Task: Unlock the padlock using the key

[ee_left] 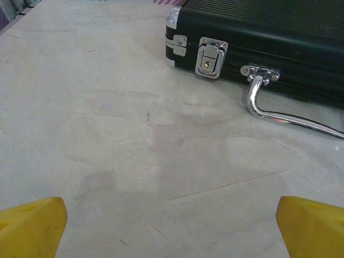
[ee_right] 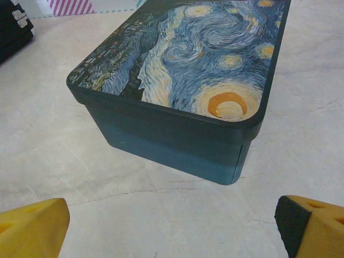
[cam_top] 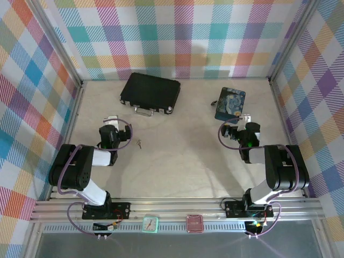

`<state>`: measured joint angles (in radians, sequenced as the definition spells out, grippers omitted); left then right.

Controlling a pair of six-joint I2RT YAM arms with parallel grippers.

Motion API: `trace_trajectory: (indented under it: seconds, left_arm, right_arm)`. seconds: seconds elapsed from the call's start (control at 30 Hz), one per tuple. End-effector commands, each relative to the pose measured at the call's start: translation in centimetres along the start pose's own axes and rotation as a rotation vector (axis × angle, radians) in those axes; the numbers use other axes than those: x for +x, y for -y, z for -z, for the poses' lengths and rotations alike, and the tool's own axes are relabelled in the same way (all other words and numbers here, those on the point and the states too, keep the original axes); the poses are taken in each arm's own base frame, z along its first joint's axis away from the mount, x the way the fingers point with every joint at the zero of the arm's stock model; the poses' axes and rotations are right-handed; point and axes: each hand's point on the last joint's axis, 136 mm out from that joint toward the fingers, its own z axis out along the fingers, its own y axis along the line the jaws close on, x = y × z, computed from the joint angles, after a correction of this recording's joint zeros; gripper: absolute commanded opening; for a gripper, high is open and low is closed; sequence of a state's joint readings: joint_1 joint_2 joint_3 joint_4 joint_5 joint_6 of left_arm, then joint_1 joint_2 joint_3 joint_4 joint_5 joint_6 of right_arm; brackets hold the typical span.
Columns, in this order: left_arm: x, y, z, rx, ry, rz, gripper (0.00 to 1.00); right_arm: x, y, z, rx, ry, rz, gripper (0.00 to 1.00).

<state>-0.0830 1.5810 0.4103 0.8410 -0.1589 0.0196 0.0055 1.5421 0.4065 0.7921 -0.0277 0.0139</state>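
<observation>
We find both arms idle, nothing grasped. The left pincer (ee_left: 172, 228) stands wide, facing the briefcase (ee_left: 269, 32). The right pincer (ee_right: 172, 228) also stands wide, facing the box (ee_right: 183, 80). From above, a tiny item, which we judge to be the key (cam_top: 139, 144), lies on the bench (cam_top: 183, 161) just right of the left pincer; the padlock lies beside the box. We advise swinging the left pincer over the item, descending squarely and pinching the head so that the blade remains accessible.
</observation>
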Motion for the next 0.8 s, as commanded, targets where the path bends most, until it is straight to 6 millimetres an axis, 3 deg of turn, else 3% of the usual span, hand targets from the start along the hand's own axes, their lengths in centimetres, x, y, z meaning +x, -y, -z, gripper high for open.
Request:
trace_trajectory:
  seconds: [0.0,0.77]
  left_arm:
    - [-0.61,-0.03,0.02,-0.008,0.023,0.001,0.99]
    - [-0.68,-0.05,-0.03,-0.002,0.022,0.005,1.00]
  right_arm:
    - [-1.40,-0.05,-0.07,-0.007,0.036,0.011,0.99]
    - [-1.38,-0.08,-0.12,-0.008,0.033,0.008,0.99]
